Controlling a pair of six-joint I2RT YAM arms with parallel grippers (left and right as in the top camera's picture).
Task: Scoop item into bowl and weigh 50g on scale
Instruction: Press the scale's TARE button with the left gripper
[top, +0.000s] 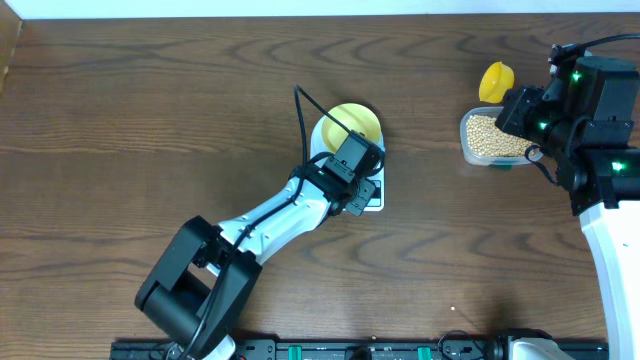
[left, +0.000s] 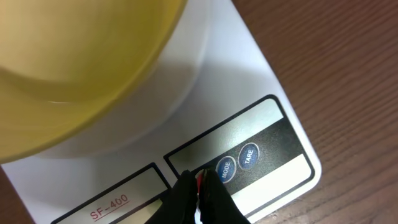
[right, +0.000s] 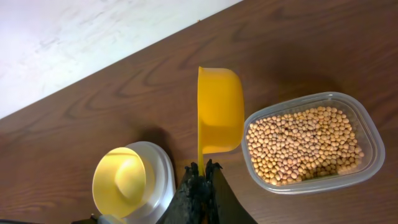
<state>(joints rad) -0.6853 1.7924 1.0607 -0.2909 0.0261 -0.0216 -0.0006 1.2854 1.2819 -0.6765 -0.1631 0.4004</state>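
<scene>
The pale yellow bowl (top: 352, 122) stands empty on the white scale (top: 372, 200), and shows in the left wrist view (left: 68, 68) and right wrist view (right: 121, 180). My left gripper (left: 200, 182) is shut, its tips on the scale's panel (left: 273, 180) just left of the MODE button (left: 224, 168). My right gripper (right: 202, 169) is shut on the handle of a bright yellow measuring spoon (right: 219, 109), empty, held beside the clear tub (right: 368, 127) of beans (right: 301, 143). From overhead the spoon (top: 494, 79) sits behind the tub (top: 467, 150).
The wooden table's far edge (right: 112, 59) meets a white surface behind the spoon. The TARE button (left: 248, 155) lies right of MODE. The left arm (top: 250, 235) stretches diagonally from the front.
</scene>
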